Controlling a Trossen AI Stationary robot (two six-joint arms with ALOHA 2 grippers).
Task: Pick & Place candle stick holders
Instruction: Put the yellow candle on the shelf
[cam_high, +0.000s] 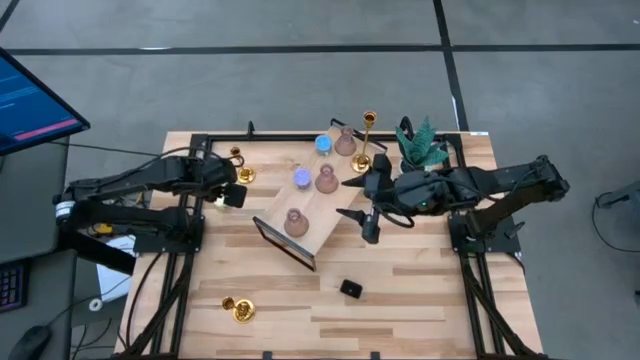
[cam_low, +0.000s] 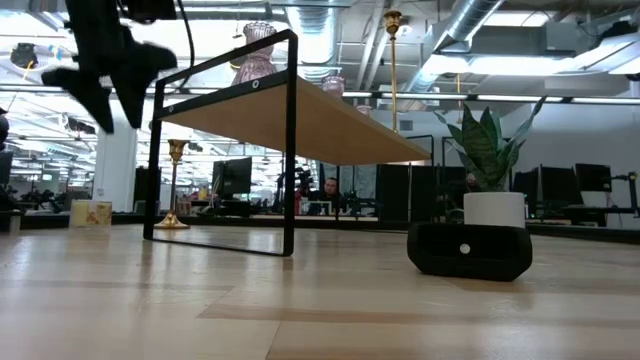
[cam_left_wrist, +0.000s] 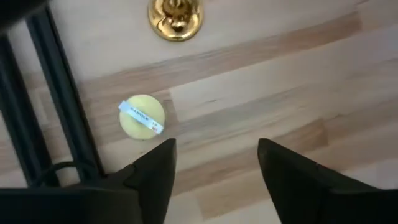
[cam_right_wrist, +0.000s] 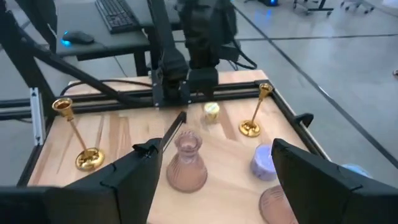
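Observation:
A slanted wooden shelf (cam_high: 318, 205) on a black frame carries three dusty-pink holders (cam_high: 296, 222) (cam_high: 326, 180) (cam_high: 345, 143), a violet one (cam_high: 301, 178) and a blue one (cam_high: 323, 143). A tall gold holder (cam_high: 367, 138) stands at the shelf's far end. Two gold holders stand on the table, far left (cam_high: 240, 168) and near left (cam_high: 239, 309). A small yellow holder (cam_left_wrist: 142, 116) sits on the table just ahead of my left gripper (cam_left_wrist: 214, 163), which is open and empty above it. My right gripper (cam_right_wrist: 217, 171) is open and empty at the shelf's right side, facing a pink holder (cam_right_wrist: 188, 163).
A green plant in a white pot (cam_high: 422, 146) stands at the far right, close behind my right arm. A small black block (cam_high: 350, 289) lies on the table's near middle. The shelf's black frame (cam_high: 283, 245) stands upright at its near end. Bare wood shows along the near edge.

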